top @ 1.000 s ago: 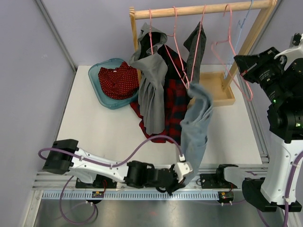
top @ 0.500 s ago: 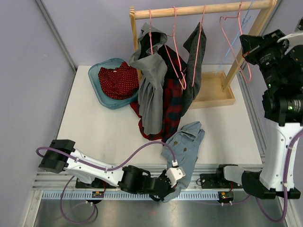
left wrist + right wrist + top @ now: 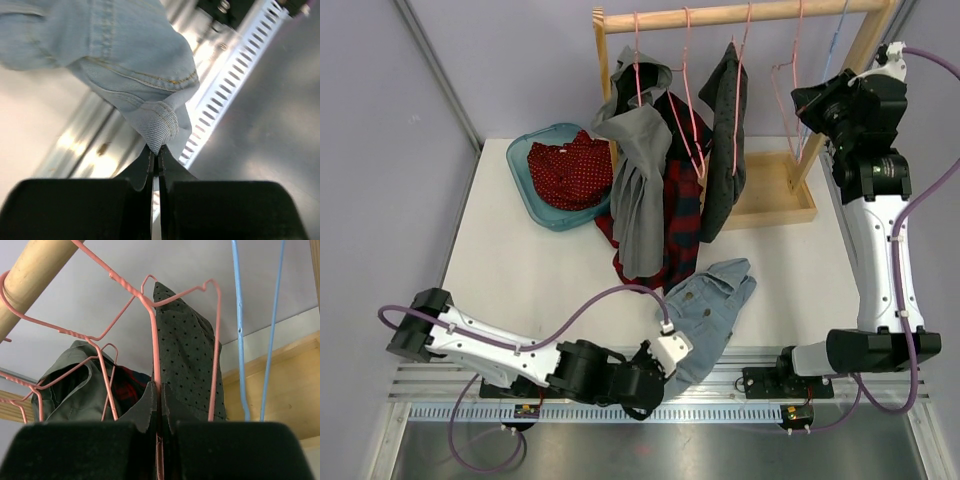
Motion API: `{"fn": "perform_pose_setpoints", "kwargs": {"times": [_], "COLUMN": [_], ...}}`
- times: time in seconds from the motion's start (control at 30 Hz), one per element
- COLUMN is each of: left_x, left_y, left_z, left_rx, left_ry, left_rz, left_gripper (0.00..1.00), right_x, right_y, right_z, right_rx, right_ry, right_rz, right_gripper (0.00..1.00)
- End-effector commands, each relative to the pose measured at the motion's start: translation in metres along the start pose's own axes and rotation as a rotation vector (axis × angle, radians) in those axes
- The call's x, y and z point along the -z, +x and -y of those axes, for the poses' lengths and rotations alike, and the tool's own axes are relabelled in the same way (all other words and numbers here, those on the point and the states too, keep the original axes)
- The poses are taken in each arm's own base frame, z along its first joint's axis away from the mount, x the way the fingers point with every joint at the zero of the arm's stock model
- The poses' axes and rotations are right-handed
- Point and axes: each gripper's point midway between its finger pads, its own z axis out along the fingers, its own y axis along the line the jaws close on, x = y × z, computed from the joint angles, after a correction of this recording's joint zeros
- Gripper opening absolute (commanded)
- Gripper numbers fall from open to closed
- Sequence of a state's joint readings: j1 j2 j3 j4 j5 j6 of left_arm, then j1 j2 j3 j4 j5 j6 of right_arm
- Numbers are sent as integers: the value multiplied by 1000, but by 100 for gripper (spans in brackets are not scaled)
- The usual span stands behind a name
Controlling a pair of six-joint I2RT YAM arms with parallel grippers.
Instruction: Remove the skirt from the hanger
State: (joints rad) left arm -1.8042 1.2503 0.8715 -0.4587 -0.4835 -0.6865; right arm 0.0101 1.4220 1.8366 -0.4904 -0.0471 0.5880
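Observation:
The tartan skirt hangs on the rack from a pink hanger, half hidden behind a grey hooded garment. A strip of it shows in the right wrist view. My right gripper is up by the rod and shut on the wire of another, empty pink hanger, to the right of the skirt. My left gripper is at the table's near edge, shut on a fold of a light blue denim garment, which lies crumpled on the table.
A dark grey dotted garment hangs between the skirt and my right gripper. A light blue hanger hangs at the rod's right end. A teal basin holds a red dotted garment. The wooden rack's base stands at the back right.
The denim garment came down from the air onto the table, pulled toward the near edge by my left gripper. My right gripper carried the empty pink hanger down and left to the rod.

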Motion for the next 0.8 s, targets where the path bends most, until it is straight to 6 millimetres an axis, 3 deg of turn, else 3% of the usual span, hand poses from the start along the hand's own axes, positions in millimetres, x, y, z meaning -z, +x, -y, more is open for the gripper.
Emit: {"fn": "perform_pose_setpoints", "kwargs": {"times": [0.0, 0.03, 0.13, 0.17, 0.2, 0.27, 0.3, 0.37, 0.4, 0.43, 0.5, 0.53, 0.6, 0.63, 0.7, 0.73, 0.77], "left_x": [47, 61, 87, 97, 106, 126, 142, 168, 180, 194, 215, 228, 255, 258, 291, 296, 294], "left_y": [-58, -57, -82, -90, -98, -120, -140, -163, -185, -198, -238, -247, -281, -291, -329, -337, -352], "left_z": [-41, -61, -97, -109, -118, -148, -166, -190, -196, -219, -234, -262, -280, -308, -320, -349, -356], "left_rx": [27, -5, -18, -30, -29, -30, 15, -5, 29, 66, 45, 79, 80, 100, 89, 110, 101], "left_ry": [-206, -272, -389, -415, -438, -524, -571, -640, -650, -714, -728, -816, -844, -919, -925, -980, -941], "left_rz": [150, 133, 172, 189, 198, 233, 273, 323, 397, 435, 523, 531, 600, 582, 700, 701, 726], "left_gripper": [0, 0, 0, 0, 0, 0, 0, 0, 0, 0, 0, 0, 0, 0, 0, 0, 0], "right_x": [34, 35, 48, 51, 60, 66, 74, 82, 91, 94, 105, 107, 115, 116, 125, 125, 127], "right_y": [-12, -3, 5, 5, 5, 7, 10, 6, 6, 8, 8, 13, 16, 21, 25, 32, 35], "right_z": [-11, -3, 5, 8, 7, 13, 14, 21, 20, 24, 23, 27, 30, 34, 37, 42, 44], "right_rx": [-11, -9, 3, 11, 17, 32, 38, 54, 60, 63, 73, 76, 85, 88, 100, 105, 111], "right_ry": [-51, -31, -10, 1, 1, 20, 21, 53, 52, 62, 53, 60, 65, 76, 78, 89, 90], "right_rz": [64, 47, 39, 43, 48, 48, 43, 67, 71, 73, 81, 71, 68, 59, 52, 37, 30], "right_gripper": [0, 0, 11, 41, 58, 81, 96, 99, 99, 99, 100, 99, 100, 99, 99, 99, 100]}}
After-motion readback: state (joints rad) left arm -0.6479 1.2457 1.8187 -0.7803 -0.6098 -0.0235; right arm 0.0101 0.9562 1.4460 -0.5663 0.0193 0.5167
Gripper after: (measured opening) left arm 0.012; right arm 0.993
